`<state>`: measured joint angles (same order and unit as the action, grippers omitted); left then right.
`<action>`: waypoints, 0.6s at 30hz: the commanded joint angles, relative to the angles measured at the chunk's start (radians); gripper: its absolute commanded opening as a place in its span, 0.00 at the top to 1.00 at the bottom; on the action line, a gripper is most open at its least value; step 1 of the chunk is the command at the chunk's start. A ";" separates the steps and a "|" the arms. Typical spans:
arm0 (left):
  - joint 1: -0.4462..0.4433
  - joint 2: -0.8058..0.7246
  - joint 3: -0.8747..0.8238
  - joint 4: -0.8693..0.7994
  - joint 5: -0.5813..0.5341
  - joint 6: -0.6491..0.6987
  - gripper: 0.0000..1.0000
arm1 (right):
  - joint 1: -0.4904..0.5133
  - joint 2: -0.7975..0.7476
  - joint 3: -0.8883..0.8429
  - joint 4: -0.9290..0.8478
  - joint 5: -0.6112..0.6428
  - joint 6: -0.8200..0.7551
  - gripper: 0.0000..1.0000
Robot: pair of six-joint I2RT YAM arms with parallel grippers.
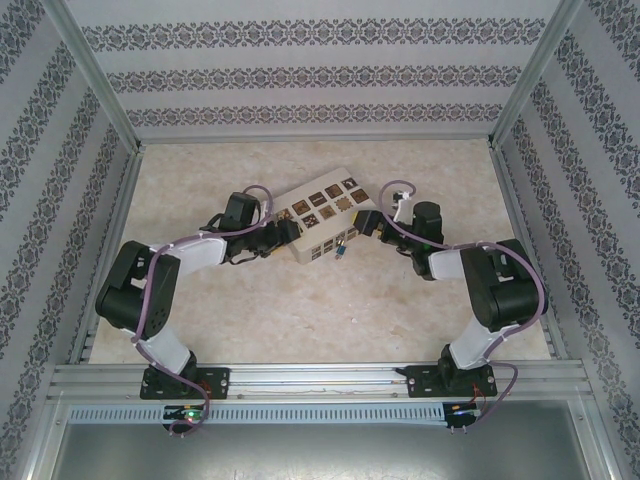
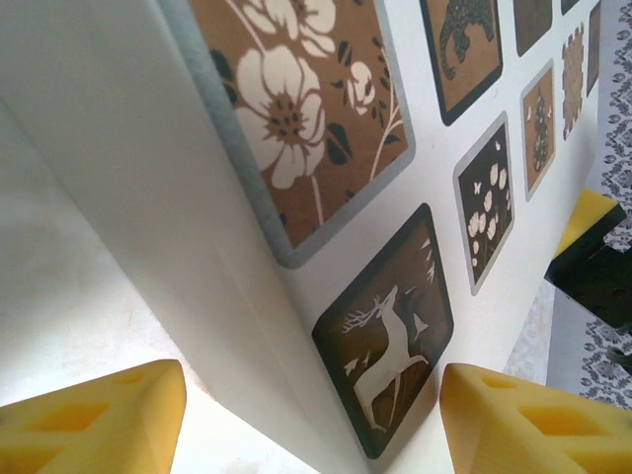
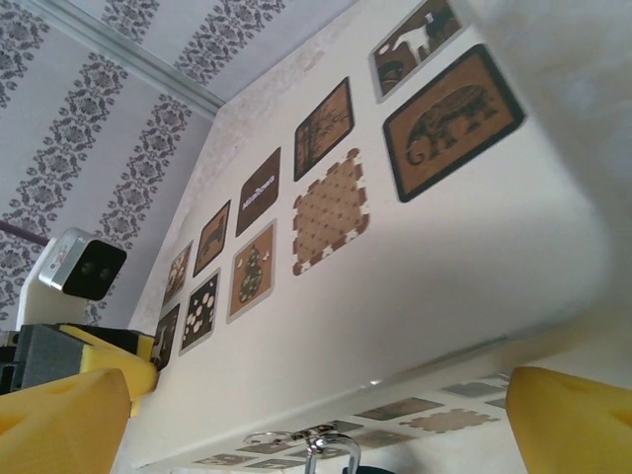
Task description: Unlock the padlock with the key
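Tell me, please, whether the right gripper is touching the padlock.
Apart. In the right wrist view the padlock sits between the right gripper's open fingers, with a wide gap to each.

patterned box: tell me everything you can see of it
The patterned box is cream and rectangular, its top and near side printed with brown squares: flowers, a deer, an elephant. It lies skewed on the table. The left gripper straddles one corner, grip unclear; the right gripper stands open at the opposite end. The blue padlock sits at its near side.
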<state>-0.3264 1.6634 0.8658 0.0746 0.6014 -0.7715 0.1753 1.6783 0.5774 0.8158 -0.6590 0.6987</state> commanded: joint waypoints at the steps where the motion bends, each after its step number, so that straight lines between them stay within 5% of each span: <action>1: 0.012 -0.068 0.018 -0.049 -0.045 -0.012 0.31 | -0.030 -0.055 -0.045 0.030 -0.011 -0.028 0.04; 10: 0.031 -0.239 0.045 -0.033 -0.104 0.040 0.34 | -0.079 -0.145 -0.135 0.017 -0.104 -0.036 0.10; 18: -0.009 -0.138 0.130 0.062 0.027 -0.029 0.47 | -0.050 -0.109 -0.153 0.044 -0.097 -0.013 0.14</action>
<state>-0.3122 1.4776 0.9565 0.0868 0.5728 -0.7746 0.1070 1.5528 0.4290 0.8154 -0.7277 0.6888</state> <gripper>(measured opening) 0.538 0.869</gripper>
